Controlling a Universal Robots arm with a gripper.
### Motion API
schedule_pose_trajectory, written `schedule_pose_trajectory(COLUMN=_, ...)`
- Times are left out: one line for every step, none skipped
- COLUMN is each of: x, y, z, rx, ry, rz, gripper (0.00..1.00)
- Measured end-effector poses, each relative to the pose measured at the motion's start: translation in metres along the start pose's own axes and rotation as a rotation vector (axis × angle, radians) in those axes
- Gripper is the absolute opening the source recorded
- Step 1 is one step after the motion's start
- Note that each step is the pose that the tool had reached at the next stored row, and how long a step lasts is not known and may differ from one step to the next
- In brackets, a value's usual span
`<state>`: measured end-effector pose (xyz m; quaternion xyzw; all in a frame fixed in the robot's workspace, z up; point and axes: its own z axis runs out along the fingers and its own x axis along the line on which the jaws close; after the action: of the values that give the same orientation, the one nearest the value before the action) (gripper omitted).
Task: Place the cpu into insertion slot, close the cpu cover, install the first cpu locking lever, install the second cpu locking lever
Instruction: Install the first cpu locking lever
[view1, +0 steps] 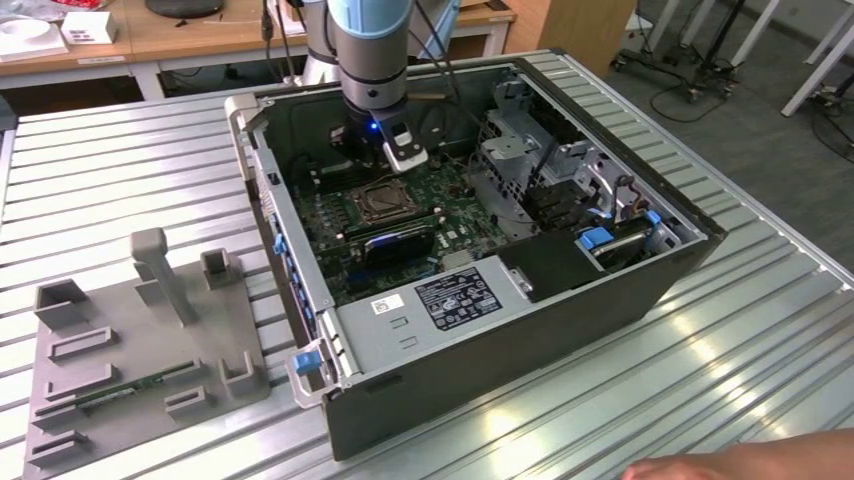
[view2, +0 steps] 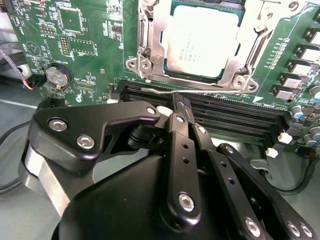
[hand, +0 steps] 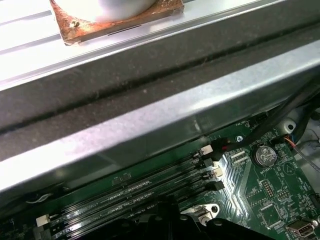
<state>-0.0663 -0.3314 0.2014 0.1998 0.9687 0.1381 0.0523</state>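
The cpu (view2: 200, 40) lies flat in the insertion slot (view1: 380, 203), its silver-grey top facing up. The cpu cover (view2: 150, 47) is down over it, a silver frame around the chip's edges. A thin wire locking lever (view2: 157, 90) runs along the socket's edge beside the memory slots. In the second wrist view my gripper (view2: 176, 106) has its black fingers pressed together, with the tips right at the end of that lever. In the exterior view the gripper (view1: 390, 158) hangs inside the open case, just behind the socket.
Long black memory slots (view2: 225, 112) lie between gripper and socket. A coin battery (view2: 56, 77) sits on the green board. The case wall (hand: 150, 125) is close by. A drive cage (view1: 527, 150), a power supply (view1: 447, 298), a grey fixture (view1: 147, 330) and a hand (view1: 747, 465) are in view.
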Motion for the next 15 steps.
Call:
schedule_pose_trajectory(x=0.0000, y=0.0000, z=0.0000, rx=0.0001, ry=0.0000, rz=0.000, gripper=0.11)
schedule_pose_trajectory(x=0.0000, y=-0.0001, z=0.0000, rx=0.0002, ry=0.0000, rz=0.000, gripper=0.11)
schedule_pose_trajectory(x=-0.0001, y=-0.0001, z=0.0000, rx=0.0001, ry=0.0001, rz=0.000, gripper=0.11)
schedule_pose_trajectory(x=-0.0001, y=-0.0002, z=0.0000, rx=0.0000, ry=0.0000, rz=0.000, gripper=0.11)
schedule_pose_trajectory(x=-0.0001, y=-0.0002, z=0.0000, rx=0.0000, ry=0.0000, rz=0.000, gripper=0.11)
schedule_pose_trajectory(x=-0.0001, y=-0.0002, z=-0.0001, rx=0.0001, ry=0.0000, rz=0.000, gripper=0.11)
schedule_pose_trajectory(x=-0.0001, y=-0.0003, z=-0.0001, rx=-0.0001, ry=0.0001, rz=0.000, gripper=0.11)
schedule_pose_trajectory(x=-0.0002, y=-0.0004, z=-0.0001, rx=-0.0003, ry=0.0002, rz=0.000, gripper=0.11)
schedule_pose_trajectory(x=-0.0003, y=-0.0006, z=-0.0002, rx=-0.0008, ry=0.0004, rz=0.000, gripper=0.11)
schedule_pose_trajectory(x=-0.0005, y=-0.0009, z=-0.0002, rx=-0.0015, ry=0.0007, rz=0.000, gripper=0.11)
schedule_pose_trajectory(x=-0.0006, y=-0.0011, z=-0.0003, rx=-0.0022, ry=0.0010, rz=0.000, gripper=0.11)
schedule_pose_trajectory(x=-0.0008, y=-0.0016, z=-0.0004, rx=-0.0032, ry=0.0014, rz=0.000, gripper=0.11)
schedule_pose_trajectory(x=-0.0010, y=-0.0021, z=-0.0006, rx=-0.0046, ry=0.0020, rz=0.001, gripper=0.11)
schedule_pose_trajectory(x=-0.0012, y=-0.0026, z=-0.0007, rx=-0.0064, ry=0.0027, rz=0.001, gripper=0.11)
schedule_pose_trajectory(x=-0.0015, y=-0.0032, z=-0.0009, rx=-0.0087, ry=0.0036, rz=0.001, gripper=0.11)
